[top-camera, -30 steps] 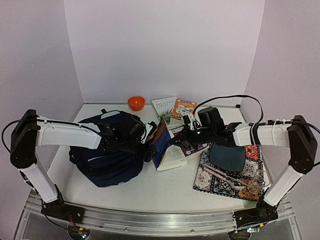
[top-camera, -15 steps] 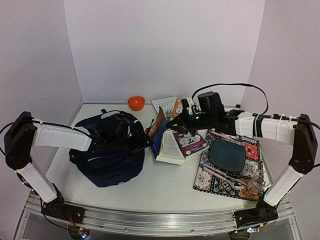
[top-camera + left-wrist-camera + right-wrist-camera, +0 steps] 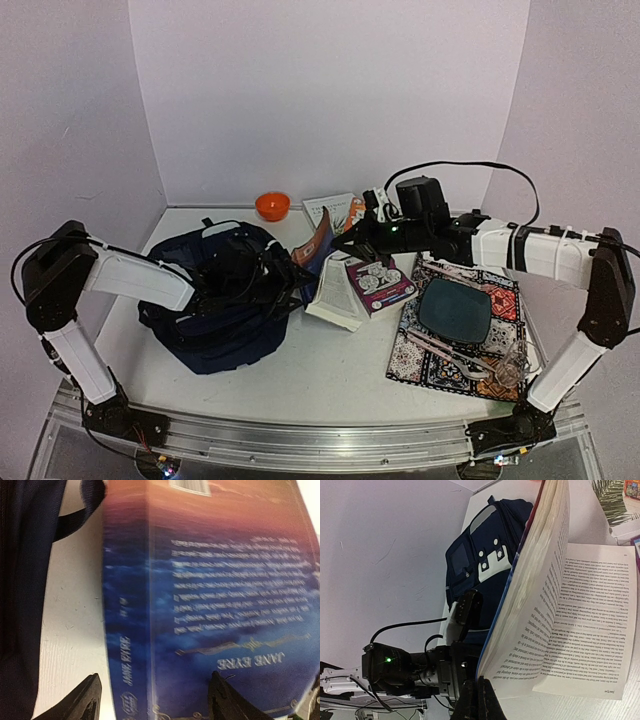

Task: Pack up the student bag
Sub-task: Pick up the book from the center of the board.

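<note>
Fingers point(image 3: 91, 701) of the left gripper point(image 3: 155, 705): two black, rubbery-looking tips, well apart. The spine and part of the back cover of a paperback point(image 3: 225, 605) show between them. Contact with the cover cannot be told.

Right gripper point(image 3: 479, 696): dark fingers pressed together, pinching the paperback's lower edge where the cover meets the page block. The book hangs open from that hold, one leaf splayed out to the side.

Paperback: glossy card cover, deep blue fading to orange-red, pale lettering, title at the bottom of the back. Pages matt cream with dense black print and a slight bow.

Student bag point(image 3: 215, 325): soft navy fabric, slumped and creased, rounded outline, largest thing on the table point(image 3: 300, 385). It lies on the left half, under the left forearm and just beside the paperback. From the right wrist it shows a square front pocket with thin pale trim, a grey strip higher up and a white patch with two dark studs. A black strap loops off its edge in the left wrist view.

Elsewhere:
- A small glossy orange bowl point(image 3: 272, 206) sits at the back wall.
- Flat books point(image 3: 335, 212) lie behind the open one.
- A patterned cloth mat point(image 3: 440, 368) on the right carries a smooth dark teal rounded slab point(image 3: 455, 310).
</note>
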You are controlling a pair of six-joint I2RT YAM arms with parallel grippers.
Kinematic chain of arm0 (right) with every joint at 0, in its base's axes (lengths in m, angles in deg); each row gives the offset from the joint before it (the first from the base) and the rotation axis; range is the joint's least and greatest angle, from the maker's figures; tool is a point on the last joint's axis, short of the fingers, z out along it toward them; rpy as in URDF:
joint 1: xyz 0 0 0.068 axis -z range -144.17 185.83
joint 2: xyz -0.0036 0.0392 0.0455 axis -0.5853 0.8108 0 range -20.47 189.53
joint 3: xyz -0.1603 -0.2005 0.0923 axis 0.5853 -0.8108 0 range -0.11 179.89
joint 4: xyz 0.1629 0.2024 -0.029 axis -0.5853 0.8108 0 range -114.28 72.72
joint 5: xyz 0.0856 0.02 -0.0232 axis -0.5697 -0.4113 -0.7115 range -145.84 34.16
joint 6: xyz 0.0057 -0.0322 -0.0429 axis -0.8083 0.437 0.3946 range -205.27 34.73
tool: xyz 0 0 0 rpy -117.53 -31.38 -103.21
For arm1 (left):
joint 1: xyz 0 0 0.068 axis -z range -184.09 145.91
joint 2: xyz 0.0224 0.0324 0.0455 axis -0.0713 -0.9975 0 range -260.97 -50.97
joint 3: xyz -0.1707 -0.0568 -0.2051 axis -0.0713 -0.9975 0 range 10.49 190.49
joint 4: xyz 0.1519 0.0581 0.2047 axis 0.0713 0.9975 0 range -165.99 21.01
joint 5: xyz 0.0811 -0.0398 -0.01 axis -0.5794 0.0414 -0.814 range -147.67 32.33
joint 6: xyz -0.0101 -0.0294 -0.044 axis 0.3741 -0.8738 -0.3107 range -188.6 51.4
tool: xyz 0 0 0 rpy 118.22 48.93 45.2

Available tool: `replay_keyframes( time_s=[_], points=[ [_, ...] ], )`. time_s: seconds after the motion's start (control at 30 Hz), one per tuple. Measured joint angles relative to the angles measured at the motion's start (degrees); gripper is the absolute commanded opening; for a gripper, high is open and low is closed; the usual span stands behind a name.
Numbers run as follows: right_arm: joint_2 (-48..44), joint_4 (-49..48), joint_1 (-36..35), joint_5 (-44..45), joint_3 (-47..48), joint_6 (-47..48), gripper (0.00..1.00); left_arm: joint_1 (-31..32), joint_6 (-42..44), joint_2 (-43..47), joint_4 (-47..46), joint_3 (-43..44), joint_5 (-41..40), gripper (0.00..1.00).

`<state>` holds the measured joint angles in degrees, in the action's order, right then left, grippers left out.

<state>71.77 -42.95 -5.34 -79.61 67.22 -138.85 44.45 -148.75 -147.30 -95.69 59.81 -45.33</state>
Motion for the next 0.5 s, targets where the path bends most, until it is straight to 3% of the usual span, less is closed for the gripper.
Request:
replay_keyframes(
  time_s=[0.3, 0.5],
  points=[
    [0.00, 0.03, 0.00, -0.15, 0.00, -0.04, 0.00, 0.04, -5.13, -3.75, -8.41, -3.17, -0.45, 0.72],
    [0.00, 0.02, 0.00, -0.26, 0.00, -0.09, 0.00, 0.00, -8.09, -8.67, -19.22, -4.07, -0.37, 0.63]
  ],
)
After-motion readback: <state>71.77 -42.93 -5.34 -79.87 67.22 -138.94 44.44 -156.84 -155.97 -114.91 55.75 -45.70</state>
